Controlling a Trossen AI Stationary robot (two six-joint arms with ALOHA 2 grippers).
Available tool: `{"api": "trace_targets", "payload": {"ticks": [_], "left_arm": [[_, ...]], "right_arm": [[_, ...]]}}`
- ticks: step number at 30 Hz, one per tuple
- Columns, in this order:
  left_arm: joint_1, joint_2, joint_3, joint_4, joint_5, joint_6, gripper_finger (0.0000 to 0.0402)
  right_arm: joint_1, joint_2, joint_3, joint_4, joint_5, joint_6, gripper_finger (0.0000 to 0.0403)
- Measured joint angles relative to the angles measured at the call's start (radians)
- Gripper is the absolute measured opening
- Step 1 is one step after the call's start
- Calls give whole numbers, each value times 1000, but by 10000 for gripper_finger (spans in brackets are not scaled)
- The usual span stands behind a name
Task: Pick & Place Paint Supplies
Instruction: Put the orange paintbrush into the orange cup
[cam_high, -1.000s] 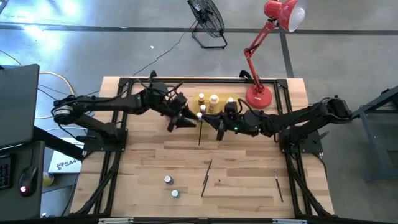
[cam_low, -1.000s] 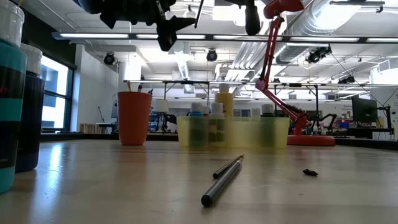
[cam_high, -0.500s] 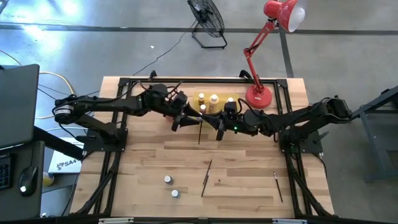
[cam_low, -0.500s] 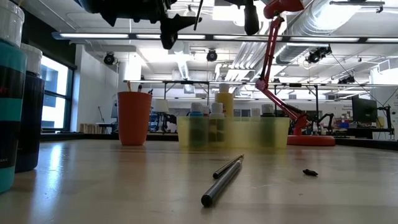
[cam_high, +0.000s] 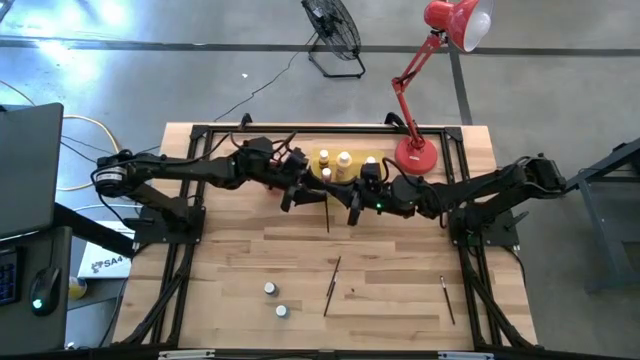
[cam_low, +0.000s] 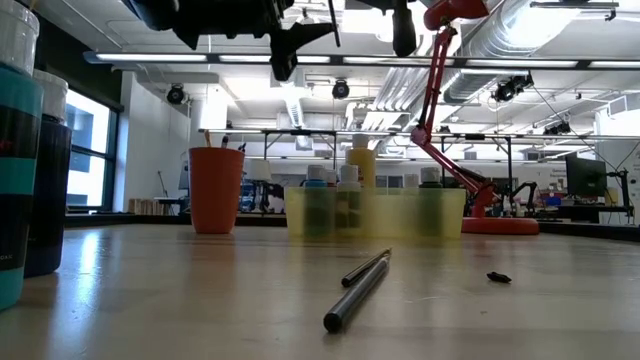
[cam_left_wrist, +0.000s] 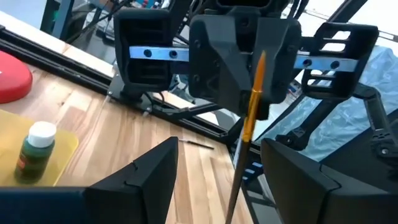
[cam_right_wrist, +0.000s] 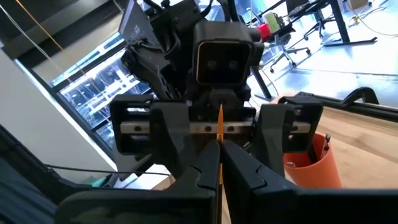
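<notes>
A thin paintbrush (cam_left_wrist: 252, 106) with an orange handle stands nearly upright in the air over the table's far middle, with my right gripper (cam_right_wrist: 219, 155) shut on it. My left gripper (cam_left_wrist: 221, 149) faces it from the table's left, open. Its two fingers stand on either side of the brush's dark lower part (cam_left_wrist: 235, 186) without touching it. In the high view the brush (cam_high: 327, 213) shows between my left gripper (cam_high: 305, 195) and my right gripper (cam_high: 350, 205). Behind them, small capped bottles stand in a yellow tray (cam_high: 322, 172). My right gripper pinches the brush's orange handle (cam_right_wrist: 219, 127) between its two shut fingers. The fingers come level from the table's right and lie across the brush. The brush is lifted clear of the table, steeply upright, with its dark end below the fingers.
Two small bottles (cam_high: 275, 300) stand near the table's front left. A long brush (cam_high: 332, 285), a dark scrap (cam_high: 351, 293) and another brush (cam_high: 447, 300) lie on the front half. An orange cup (cam_low: 216, 190) stands left of the tray, a red lamp's base (cam_high: 415, 155) right of it.
My left gripper has edged toward the table's right, closer to my right gripper, and turned a little, staying open. The brush has changed its tilt: its lower part has swung toward the table's right. My right gripper has kept its hold.
</notes>
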Motion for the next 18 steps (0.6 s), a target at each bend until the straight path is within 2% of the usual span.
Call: {"api": "trace_targets", "payload": {"ticks": [8,18], "left_arm": [[-7,1,0,23,-8,-2,215],[-19,1,0,61,-34,1,119]], "right_arm": [[0,0,0,0,-1,-1,2],[0,0,0,-2,1,-1,2]]}}
